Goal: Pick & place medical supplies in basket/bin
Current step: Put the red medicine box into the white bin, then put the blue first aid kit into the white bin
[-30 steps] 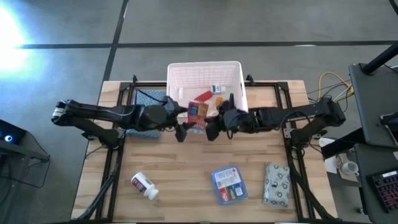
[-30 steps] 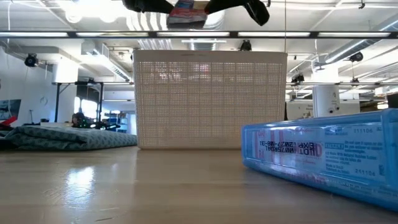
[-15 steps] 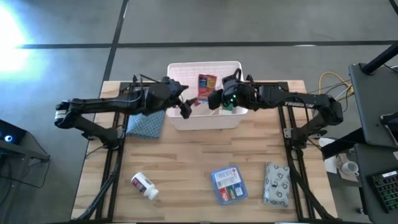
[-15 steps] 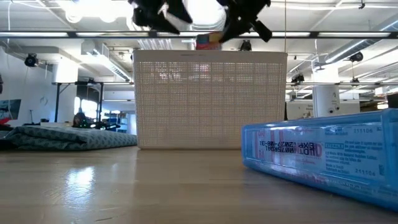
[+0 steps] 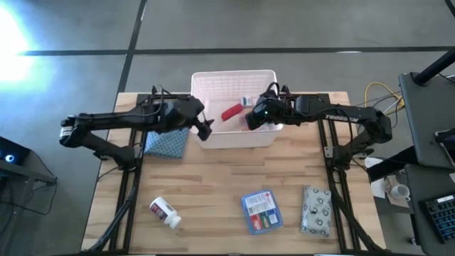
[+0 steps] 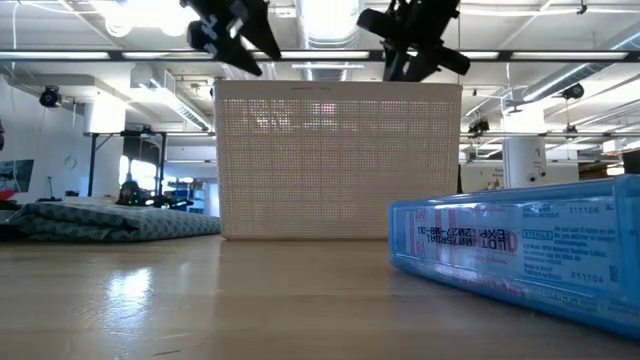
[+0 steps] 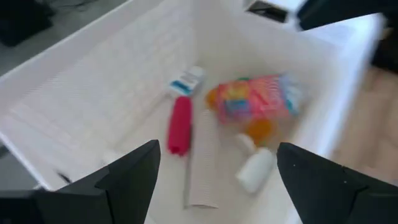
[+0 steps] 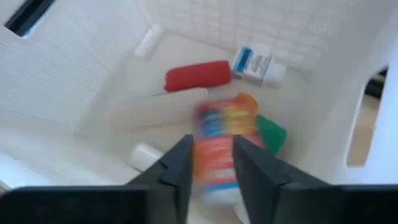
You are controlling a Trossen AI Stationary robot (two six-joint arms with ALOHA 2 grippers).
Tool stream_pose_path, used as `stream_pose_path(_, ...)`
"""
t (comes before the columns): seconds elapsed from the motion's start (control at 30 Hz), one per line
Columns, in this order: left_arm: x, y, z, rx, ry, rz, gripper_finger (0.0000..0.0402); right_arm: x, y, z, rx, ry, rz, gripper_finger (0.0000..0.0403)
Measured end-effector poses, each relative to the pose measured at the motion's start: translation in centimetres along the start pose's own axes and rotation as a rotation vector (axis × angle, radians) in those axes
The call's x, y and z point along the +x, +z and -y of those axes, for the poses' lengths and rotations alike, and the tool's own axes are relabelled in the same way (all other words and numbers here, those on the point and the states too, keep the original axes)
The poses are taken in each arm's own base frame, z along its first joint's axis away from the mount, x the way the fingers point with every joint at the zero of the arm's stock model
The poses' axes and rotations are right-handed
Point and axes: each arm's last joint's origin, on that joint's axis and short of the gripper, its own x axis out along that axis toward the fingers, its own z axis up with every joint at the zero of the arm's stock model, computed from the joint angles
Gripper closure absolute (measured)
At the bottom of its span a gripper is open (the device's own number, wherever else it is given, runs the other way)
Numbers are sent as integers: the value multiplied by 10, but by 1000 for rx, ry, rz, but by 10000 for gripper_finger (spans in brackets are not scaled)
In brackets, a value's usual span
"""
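The white slotted basket (image 5: 234, 139) stands at the table's far edge. Inside it lie a red tube (image 5: 231, 112), a small white-and-blue box (image 5: 247, 101) and a colourful flat pack (image 7: 255, 99), blurred in both wrist views. My left gripper (image 5: 205, 129) hovers wide open over the basket's near-left corner. My right gripper (image 5: 250, 121) hovers open over its near-right part, above the colourful pack (image 8: 221, 143). On the table's near half lie a white pill bottle (image 5: 165, 212), a flat blue pack (image 5: 261, 211) and a patterned pouch (image 5: 316, 210).
A blue textured cloth (image 5: 167, 142) lies left of the basket, under my left arm. More small items sit on the basket floor: a white piece (image 7: 255, 171), an orange one (image 7: 258, 129), a green one (image 8: 270, 134). Bare wood stretches between the basket and the near items.
My right gripper carried the colourful pack from above the table in front of the basket toward the far edge and over the basket. The pack has left its hold and dropped into the basket. My left gripper has drawn back toward the basket's near-left corner.
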Motion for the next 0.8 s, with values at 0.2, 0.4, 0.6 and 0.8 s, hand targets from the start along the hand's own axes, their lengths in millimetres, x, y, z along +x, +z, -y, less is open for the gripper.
stream_pose_path(0.2, -31, -8, 25, 54, -144, 18, 101, -14, -19, -14, -119, 8, 24, 214)
stream_pose_path(0.4, -54, -21, 53, 118, -311, 2, 101, -42, -51, -40, -242, 123, 15, 178)
stream_pose_path(0.6, -61, -32, 66, 93, -373, -16, 101, -70, -84, -56, -190, 296, -152, 174)
stream_pose_path(0.8, -49, -49, 76, 26, -522, -97, 101, -81, -129, -60, -69, 339, -464, 179)
